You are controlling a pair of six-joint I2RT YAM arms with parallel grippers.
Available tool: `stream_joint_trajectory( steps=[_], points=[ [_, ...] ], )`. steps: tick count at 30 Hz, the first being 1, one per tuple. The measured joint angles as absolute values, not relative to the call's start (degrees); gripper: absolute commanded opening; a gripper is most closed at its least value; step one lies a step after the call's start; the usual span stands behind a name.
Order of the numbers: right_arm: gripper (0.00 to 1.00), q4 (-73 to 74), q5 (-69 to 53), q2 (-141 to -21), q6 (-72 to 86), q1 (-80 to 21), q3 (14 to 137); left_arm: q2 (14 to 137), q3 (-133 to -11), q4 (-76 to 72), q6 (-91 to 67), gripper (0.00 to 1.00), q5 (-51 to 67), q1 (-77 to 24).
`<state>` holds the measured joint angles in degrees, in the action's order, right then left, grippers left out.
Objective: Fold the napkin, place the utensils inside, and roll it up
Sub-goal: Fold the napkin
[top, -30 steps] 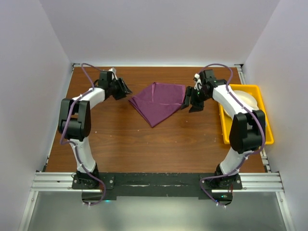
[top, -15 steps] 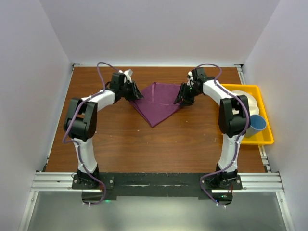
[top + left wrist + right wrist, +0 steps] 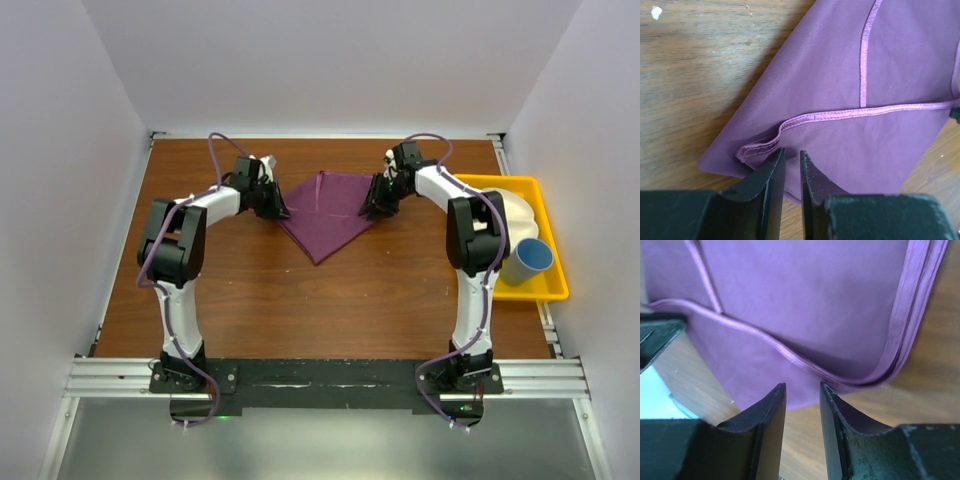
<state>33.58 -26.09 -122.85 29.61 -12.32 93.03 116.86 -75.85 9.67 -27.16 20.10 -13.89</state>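
**Me:** At the left corner of the napkin (image 3: 325,212), my left jaws stand a thin slit apart, tips at the raised hem (image 3: 760,145). As far as I can see, nothing is clamped.

**Helper:** Where's the cloth lying?

**Me:** Flat on the far middle of the bench (image 3: 350,290), already doubled, its point toward me.

**Helper:** And the right?

**Me:** My right jaws are a little wider apart, poised over the stacked edges (image 3: 912,315) at the right corner.

**Helper:** How would you do it well?

**Me:** I'd bite the same layers on both sides, close evenly and lift level, so the fold lands square. I can't see the utensils. The yellow tray (image 3: 545,296) with the blue cup (image 3: 530,262) sits far right.
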Motion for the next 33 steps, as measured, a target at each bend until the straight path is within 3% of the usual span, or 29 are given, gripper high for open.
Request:
stream_joint_trajectory(
  steps=[9, 23, 33],
  points=[
    [0.42, 36.6, -22.9, -127.0, 25.1, -12.3, 98.1, 114.3, -79.0, 13.9, -25.8, 0.29, 18.5, -13.9],
    [0.46, 37.9, -20.6, -124.7, 24.1, -12.4, 98.6, 113.9, -79.2, 10.3, -28.0, 0.25, 20.8, -12.2],
    [0.45, 39.3, -17.4, -125.5, 21.4, -12.2, 98.6, 115.8, -79.6, 15.5, -25.0, 0.25, 15.7, -12.0]
  ],
)
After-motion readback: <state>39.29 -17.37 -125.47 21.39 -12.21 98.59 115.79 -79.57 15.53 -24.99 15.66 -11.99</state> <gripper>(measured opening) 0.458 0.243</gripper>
